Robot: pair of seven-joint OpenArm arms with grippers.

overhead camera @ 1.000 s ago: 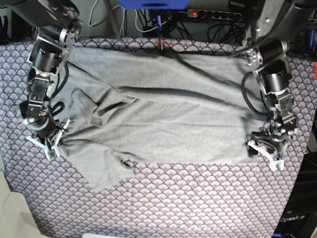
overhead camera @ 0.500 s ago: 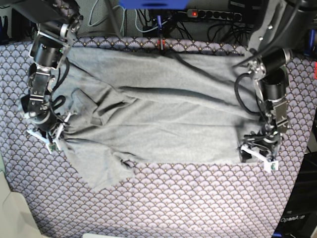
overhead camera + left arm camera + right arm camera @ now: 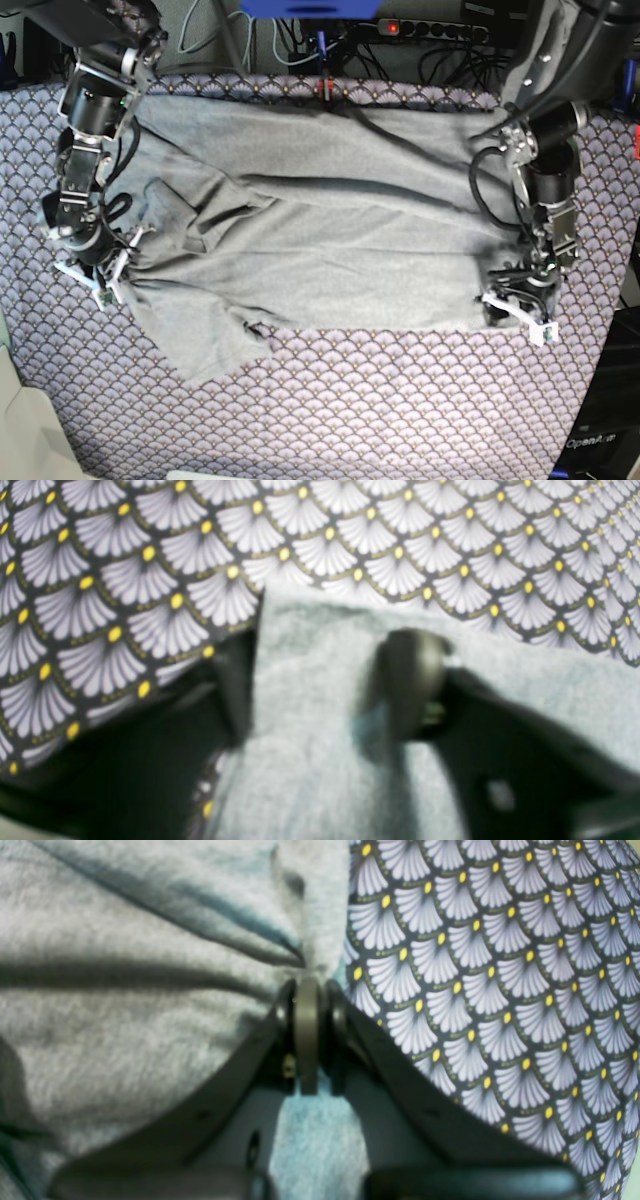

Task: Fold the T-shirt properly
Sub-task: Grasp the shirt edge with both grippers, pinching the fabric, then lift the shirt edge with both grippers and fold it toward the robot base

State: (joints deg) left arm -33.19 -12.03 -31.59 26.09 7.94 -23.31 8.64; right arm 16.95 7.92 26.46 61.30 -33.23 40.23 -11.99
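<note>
the t-shirt (image 3: 320, 230) lies spread across the patterned bench (image 3: 400, 400), the right fingers (image 3: 307, 990) pinched shut on its left edge and the left fingers (image 3: 325, 680) half-closed astride its near right corner, seemingly so both ends can lift together.

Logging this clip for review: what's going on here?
A two-armed robot is folding a grey T-shirt spread on a patterned tablecloth. The right gripper is shut on the shirt's edge at the sleeve end. The left gripper straddles the hem corner at the other end, its jaws apart with cloth between them. No fold is made yet; the shirt lies wide open, with a bunched sleeve near the right arm.
</note>
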